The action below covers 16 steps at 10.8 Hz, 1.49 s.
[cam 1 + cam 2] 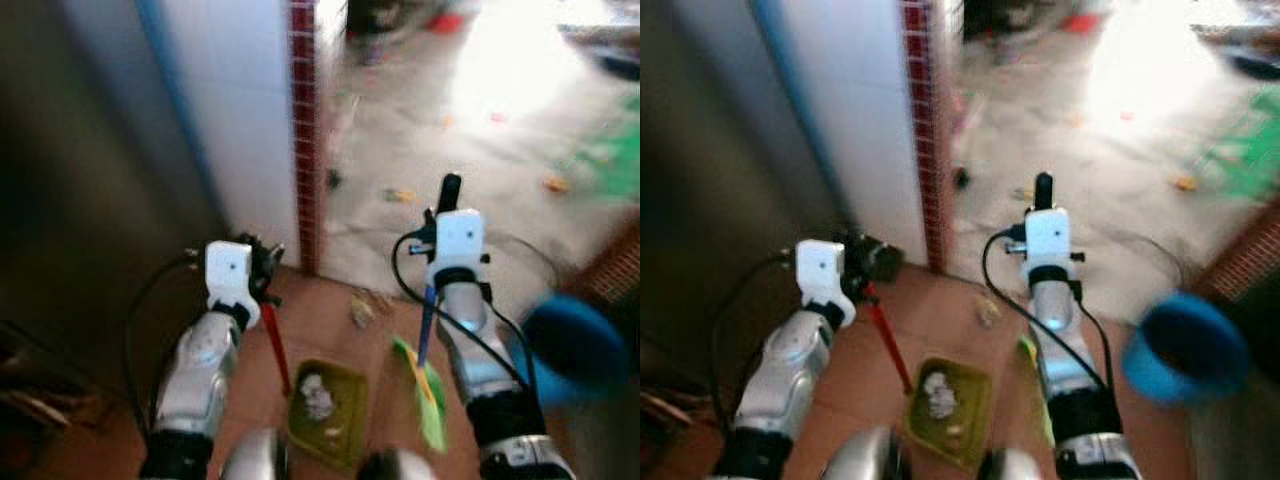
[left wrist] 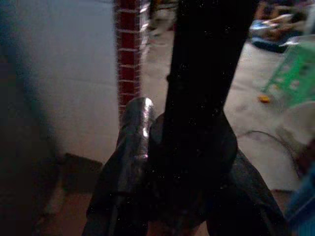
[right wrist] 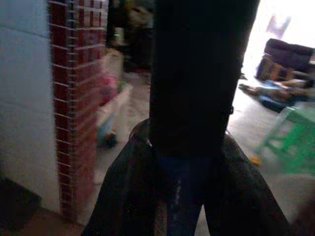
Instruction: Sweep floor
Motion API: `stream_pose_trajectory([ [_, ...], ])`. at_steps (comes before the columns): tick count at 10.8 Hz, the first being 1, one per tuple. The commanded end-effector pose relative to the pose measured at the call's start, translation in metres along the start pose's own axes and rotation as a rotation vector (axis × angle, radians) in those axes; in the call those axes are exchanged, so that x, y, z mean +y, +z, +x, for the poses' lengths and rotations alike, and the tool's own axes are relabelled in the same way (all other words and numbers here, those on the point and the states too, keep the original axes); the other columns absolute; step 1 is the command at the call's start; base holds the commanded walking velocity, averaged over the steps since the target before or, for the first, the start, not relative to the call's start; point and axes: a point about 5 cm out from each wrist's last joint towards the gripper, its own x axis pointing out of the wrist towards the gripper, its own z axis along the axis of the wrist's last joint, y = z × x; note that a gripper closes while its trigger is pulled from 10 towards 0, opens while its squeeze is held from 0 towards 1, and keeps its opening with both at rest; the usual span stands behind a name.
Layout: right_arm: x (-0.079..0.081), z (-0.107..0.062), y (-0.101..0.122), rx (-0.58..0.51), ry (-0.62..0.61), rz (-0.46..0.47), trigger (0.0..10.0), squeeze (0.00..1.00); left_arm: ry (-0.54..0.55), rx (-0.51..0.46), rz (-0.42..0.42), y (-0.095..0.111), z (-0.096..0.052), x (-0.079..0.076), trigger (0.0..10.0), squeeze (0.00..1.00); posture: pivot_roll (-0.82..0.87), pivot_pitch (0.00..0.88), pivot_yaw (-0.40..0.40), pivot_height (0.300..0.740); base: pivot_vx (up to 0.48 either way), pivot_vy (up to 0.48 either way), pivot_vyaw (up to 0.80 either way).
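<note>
My left gripper is shut on the top of a red handle that runs down to an olive-green dustpan on the tiled floor by my feet. Pale scraps lie in the pan. My right gripper is shut on a broom's blue handle; its green bristles rest on the floor just right of the pan. In the left wrist view the fingers close around a dark handle. The right wrist view has the broom's black grip held the same way.
A red brick pillar and a white wall stand just ahead on the left. Beyond them, a bright concrete floor carries scattered litter. More scraps lie ahead of the pan. A blue bucket is close on my right, and something green is far right.
</note>
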Motion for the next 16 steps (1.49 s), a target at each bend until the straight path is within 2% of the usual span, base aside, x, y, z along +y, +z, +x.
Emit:
stream_pose_trajectory([
  [1, 0.000, 0.001, 0.003, -0.010, 0.001, -0.012, 10.0, 0.00, -0.015, -0.037, -0.018, 0.008, 0.001, -0.002, 10.0, 0.00, 0.01, 0.000, 0.005, 0.740, -0.394, 0.000, 0.00],
  [4, -0.002, 0.002, 0.001, -0.009, -0.006, -0.021, 10.0, 0.00, -0.009, -0.038, -0.022, 0.009, 0.003, -0.001, 10.0, 0.00, 0.00, 0.000, 0.008, 0.740, -0.131, 0.000, 0.00],
  [6, -0.010, 0.003, 0.001, -0.008, -0.021, -0.036, 10.0, 0.00, 0.025, -0.036, -0.044, 0.009, 0.006, 0.005, 10.0, 0.00, 0.00, 0.000, 0.007, 0.740, 0.000, 0.000, 0.00],
  [8, -0.016, 0.008, 0.006, -0.012, -0.033, -0.048, 10.0, 0.00, 0.040, -0.014, -0.083, 0.004, 0.010, 0.008, 10.0, 0.00, -0.02, 0.000, 0.001, 0.740, 0.000, 0.000, 0.00],
  [9, -0.016, 0.011, 0.008, 0.000, -0.041, -0.038, 10.0, 0.00, 0.079, 0.026, -0.114, -0.004, 0.011, 0.014, 10.0, 0.00, -0.03, 0.000, 0.011, 0.740, 0.000, 0.000, 0.00],
  [10, -0.015, 0.014, 0.011, 0.012, -0.057, -0.013, 10.0, 0.00, 0.137, 0.021, -0.180, -0.003, 0.013, 0.025, 10.0, 0.00, -0.03, 0.008, 0.023, 0.740, 0.000, 0.000, 0.00],
  [12, -0.010, 0.012, 0.013, 0.010, -0.047, -0.017, 10.0, 0.00, 0.135, -0.057, -0.175, 0.014, 0.021, 0.026, 10.0, 0.00, -0.04, 0.006, 0.026, 0.740, 0.000, 0.000, 0.00],
  [13, -0.015, 0.009, 0.008, 0.016, -0.063, -0.020, 10.0, 0.00, 0.159, -0.111, -0.132, 0.032, 0.028, 0.031, 10.0, 0.00, -0.03, 0.000, 0.029, 0.740, 0.000, 0.000, 0.00],
  [15, -0.024, 0.007, 0.001, 0.036, -0.087, -0.032, 10.0, 0.00, 0.159, -0.174, -0.167, 0.051, 0.033, 0.036, 10.0, 0.00, -0.04, 0.000, 0.036, 0.740, 0.000, 0.000, 0.00],
  [16, -0.031, 0.004, -0.008, 0.062, -0.102, -0.055, 10.0, 0.00, 0.175, -0.253, -0.179, 0.074, 0.037, 0.043, 10.0, 0.00, -0.04, 0.000, 0.038, 0.740, 0.000, 0.000, 0.00],
])
